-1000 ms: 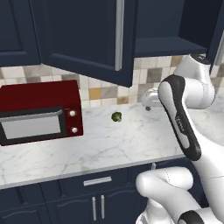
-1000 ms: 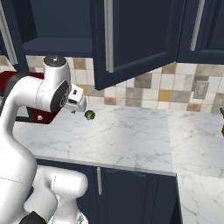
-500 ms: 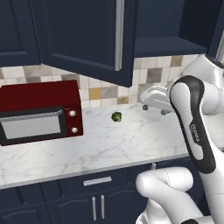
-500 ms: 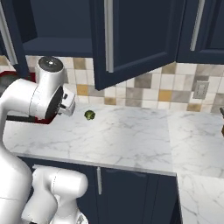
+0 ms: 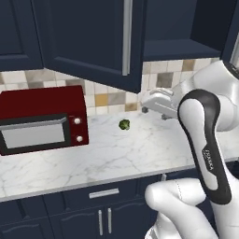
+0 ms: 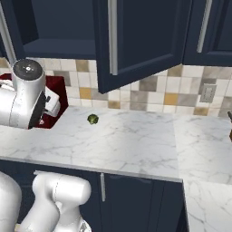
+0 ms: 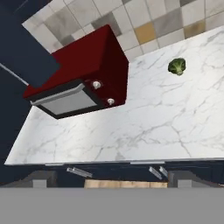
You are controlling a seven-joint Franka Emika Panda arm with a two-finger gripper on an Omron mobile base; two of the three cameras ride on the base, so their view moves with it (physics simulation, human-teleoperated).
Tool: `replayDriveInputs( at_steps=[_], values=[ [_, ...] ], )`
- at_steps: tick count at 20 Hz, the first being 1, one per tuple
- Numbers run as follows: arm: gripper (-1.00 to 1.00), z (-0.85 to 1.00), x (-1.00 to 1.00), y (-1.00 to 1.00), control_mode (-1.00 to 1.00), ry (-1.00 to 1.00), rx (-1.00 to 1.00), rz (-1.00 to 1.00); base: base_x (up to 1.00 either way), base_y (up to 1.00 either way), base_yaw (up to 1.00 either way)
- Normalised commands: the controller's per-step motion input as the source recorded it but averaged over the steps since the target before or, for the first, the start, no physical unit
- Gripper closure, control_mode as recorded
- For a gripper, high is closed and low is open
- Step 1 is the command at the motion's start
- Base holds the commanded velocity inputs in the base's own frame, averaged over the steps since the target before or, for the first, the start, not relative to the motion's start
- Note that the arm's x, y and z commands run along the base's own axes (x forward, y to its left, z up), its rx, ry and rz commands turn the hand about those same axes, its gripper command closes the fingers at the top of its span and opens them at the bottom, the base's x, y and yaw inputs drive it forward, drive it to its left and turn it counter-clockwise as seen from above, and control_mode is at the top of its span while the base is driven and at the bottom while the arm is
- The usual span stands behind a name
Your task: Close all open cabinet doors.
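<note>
arm swung further left since 0.5 s ago, hand turned toward microwave [image 5: 42, 119] | claw [image 7: 109, 179] open, empty | cabinet door [image 5: 88, 39] ajar above bench [image 5: 107, 158] back edge | broccoli [image 5: 124, 124] unmoved | "FRANKA" on forearm

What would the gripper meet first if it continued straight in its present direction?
Most likely the white marble counter, just right of the dark red microwave. The small green broccoli floret lies off that line. Depth is unclear.
</note>
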Motion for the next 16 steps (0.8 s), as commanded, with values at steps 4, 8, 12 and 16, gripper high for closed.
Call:
replayDriveInputs(
  at_steps=[4, 8, 12, 16],
  values=[
    [-1.0, 0.22, -0.21, 0.43, -1.0, -0.05, 0.14, -0.15, 0.0, 0.0, 0.0],
    [-1.0, 0.21, -0.04, 0.55, -1.0, -0.03, 0.12, -0.16, 0.0, 0.0, 0.0],
    [-1.0, 0.22, 0.0, 0.62, -1.0, -0.08, 0.09, -0.14, 0.0, 0.0, 0.0],
    [-1.0, 0.26, 0.05, 0.61, -1.0, -0.02, 0.11, -0.13, 0.0, 0.0, 0.0]
  ],
)
